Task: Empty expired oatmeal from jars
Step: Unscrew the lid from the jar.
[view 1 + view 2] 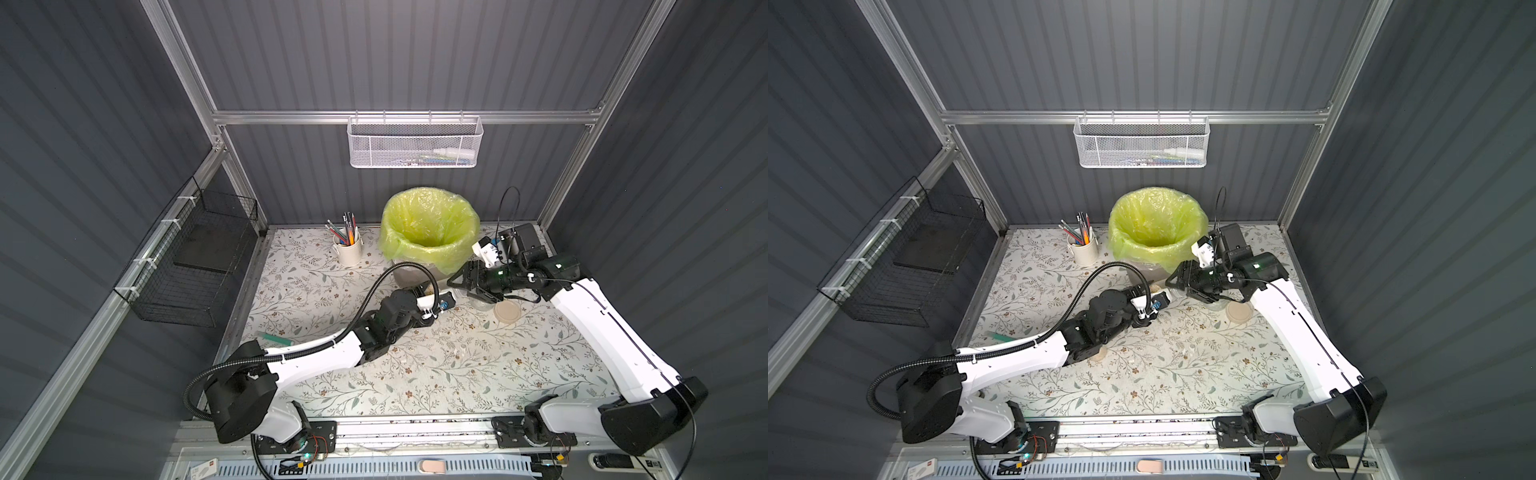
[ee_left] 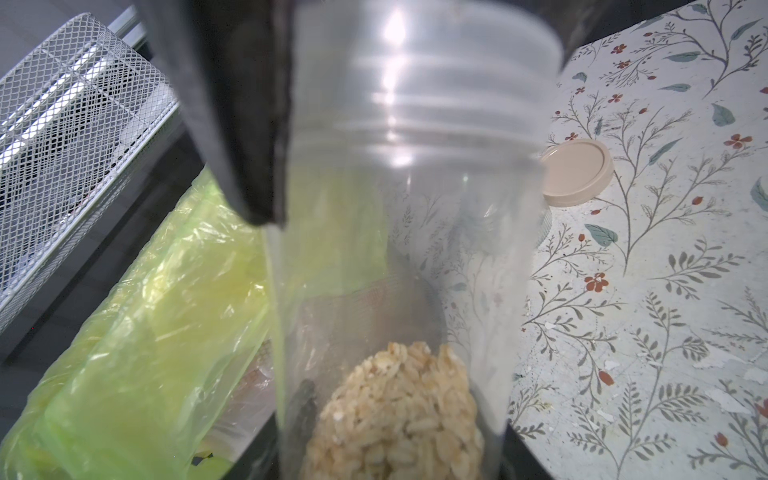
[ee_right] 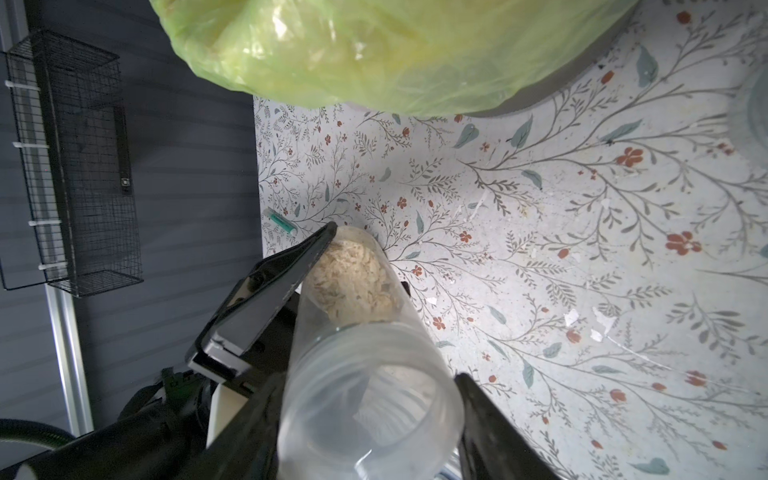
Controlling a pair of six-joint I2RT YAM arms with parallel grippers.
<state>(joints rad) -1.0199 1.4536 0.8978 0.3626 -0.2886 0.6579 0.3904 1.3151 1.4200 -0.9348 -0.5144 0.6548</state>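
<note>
A narrow clear jar (image 3: 365,374) hangs almost level just in front of the bin, in both top views (image 1: 457,293) (image 1: 1172,294). Its mouth has no lid. A clump of oatmeal (image 2: 399,415) sits at its closed end (image 3: 353,286). My left gripper (image 1: 445,302) is shut on that closed end, one black finger (image 3: 282,282) lying along the glass. My right gripper (image 3: 370,384) faces it and its jaws press both sides of the threaded mouth; one finger (image 2: 241,124) shows in the left wrist view. A beige lid (image 1: 507,311) lies on the table, beside another clear jar (image 3: 754,108).
The grey bin with a yellow-green bag (image 1: 430,226) stands right behind the jar. A white mug of pencils (image 1: 348,249) is to its left. A green pen (image 1: 274,337) lies near the table's left edge. A black wire basket (image 1: 195,266) hangs on the left wall.
</note>
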